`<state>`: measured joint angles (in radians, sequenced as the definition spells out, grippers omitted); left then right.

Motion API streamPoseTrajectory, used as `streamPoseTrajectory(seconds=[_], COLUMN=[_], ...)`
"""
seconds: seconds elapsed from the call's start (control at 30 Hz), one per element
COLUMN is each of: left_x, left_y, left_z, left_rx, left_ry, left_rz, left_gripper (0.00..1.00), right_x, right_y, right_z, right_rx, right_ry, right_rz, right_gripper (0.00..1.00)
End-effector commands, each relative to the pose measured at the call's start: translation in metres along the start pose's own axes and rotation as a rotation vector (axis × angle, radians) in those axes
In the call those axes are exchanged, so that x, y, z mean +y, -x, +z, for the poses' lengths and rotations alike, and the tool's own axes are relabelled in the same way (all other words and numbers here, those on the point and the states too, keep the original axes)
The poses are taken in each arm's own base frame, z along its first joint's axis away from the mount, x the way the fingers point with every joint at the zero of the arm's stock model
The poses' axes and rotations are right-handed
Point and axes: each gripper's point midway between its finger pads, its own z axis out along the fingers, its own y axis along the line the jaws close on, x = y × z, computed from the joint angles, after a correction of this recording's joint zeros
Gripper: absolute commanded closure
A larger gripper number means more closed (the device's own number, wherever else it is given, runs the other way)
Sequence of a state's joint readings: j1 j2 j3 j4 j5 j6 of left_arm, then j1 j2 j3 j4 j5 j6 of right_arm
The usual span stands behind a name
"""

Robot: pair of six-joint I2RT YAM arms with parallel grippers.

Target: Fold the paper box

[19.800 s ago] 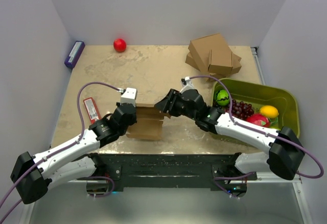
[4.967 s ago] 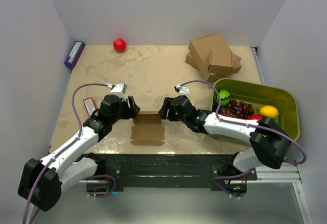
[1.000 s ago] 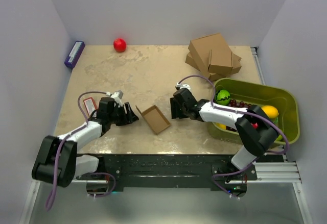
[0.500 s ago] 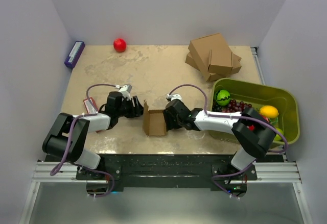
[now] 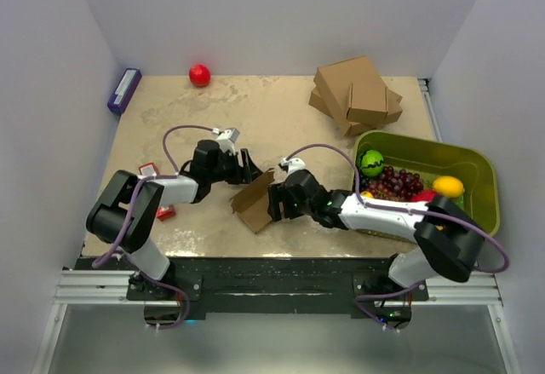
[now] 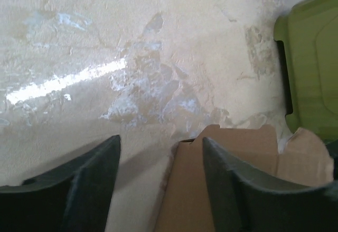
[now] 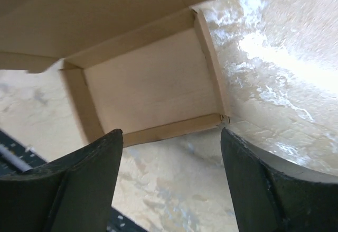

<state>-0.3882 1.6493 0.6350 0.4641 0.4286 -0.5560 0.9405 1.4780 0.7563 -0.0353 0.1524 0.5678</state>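
Paper box (image 5: 254, 199): likely light, thin, crease-prone; best pinched at a wall edge. Left gripper (image 6: 159, 139), right gripper (image 7: 171, 131): spread wide, empty.

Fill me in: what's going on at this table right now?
Two robot arms are folding a small paper box near the front middle of the table. It is partly formed: a shallow open tray with side walls raised and one flap loose. The left tool sits at its far-left edge and the right tool at its right side, both with jaws apart, neither clearly gripping it. The stack of bigger boxes and the green fruit bin sit off to the right.
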Motion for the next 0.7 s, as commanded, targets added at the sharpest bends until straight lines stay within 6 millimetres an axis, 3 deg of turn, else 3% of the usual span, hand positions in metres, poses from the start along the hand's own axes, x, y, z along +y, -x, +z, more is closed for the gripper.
streamPoseTrajectory(seconds=[0.0, 0.03, 0.1, 0.17, 0.2, 0.23, 0.37, 0.43, 0.47, 0.5, 0.57, 0.67], left_x=[-0.008, -0.005, 0.002, 0.013, 0.008, 0.010, 0.003, 0.011, -0.001, 0.002, -0.014, -0.022], left_y=[0.059, 0.064, 0.081, 0.083, 0.091, 0.085, 0.095, 0.085, 0.091, 0.080, 0.078, 0.055], left_z=[-0.018, -0.024, -0.041, -0.053, -0.065, -0.071, -0.115, -0.131, -0.147, -0.151, -0.167, -0.169], left_rx=[-0.131, -0.143, -0.197, -0.221, -0.260, -0.253, -0.363, -0.381, -0.438, -0.433, -0.482, -0.433], left_ry=[-0.038, -0.032, 0.003, 0.079, 0.092, 0.116, 0.203, 0.266, 0.248, 0.252, 0.200, 0.139], left_rz=[0.033, 0.023, 0.016, 0.001, 0.018, 0.008, 0.036, 0.023, 0.050, 0.045, 0.070, 0.082], left_gripper=[0.26, 0.24, 0.23, 0.22, 0.22, 0.22, 0.21, 0.19, 0.18, 0.16, 0.16, 0.18], right_x=[0.007, -0.006, -0.011, -0.019, -0.015, -0.020, -0.015, -0.008, -0.006, -0.001, 0.004, 0.006], right_y=[0.051, 0.062, 0.079, 0.094, 0.096, 0.107, 0.119, 0.123, 0.124, 0.126, 0.125, 0.126], right_z=[-0.033, -0.035, -0.045, -0.046, -0.045, -0.042, -0.034, -0.032, -0.031, -0.032, -0.029, -0.020], right_rx=[-0.167, -0.209, -0.273, -0.318, -0.314, -0.340, -0.345, -0.358, -0.359, -0.363, -0.360, -0.353], right_ry=[0.132, 0.140, 0.160, 0.152, 0.191, 0.195, 0.306, 0.361, 0.378, 0.408, 0.461, 0.484], right_rz=[0.000, 0.011, -0.060, -0.126, -0.144, -0.144, -0.183, -0.231, -0.247, -0.266, -0.298, -0.321], right_gripper=[0.20, 0.19, 0.18, 0.16, 0.17, 0.17, 0.21, 0.22, 0.22, 0.22, 0.21, 0.21])
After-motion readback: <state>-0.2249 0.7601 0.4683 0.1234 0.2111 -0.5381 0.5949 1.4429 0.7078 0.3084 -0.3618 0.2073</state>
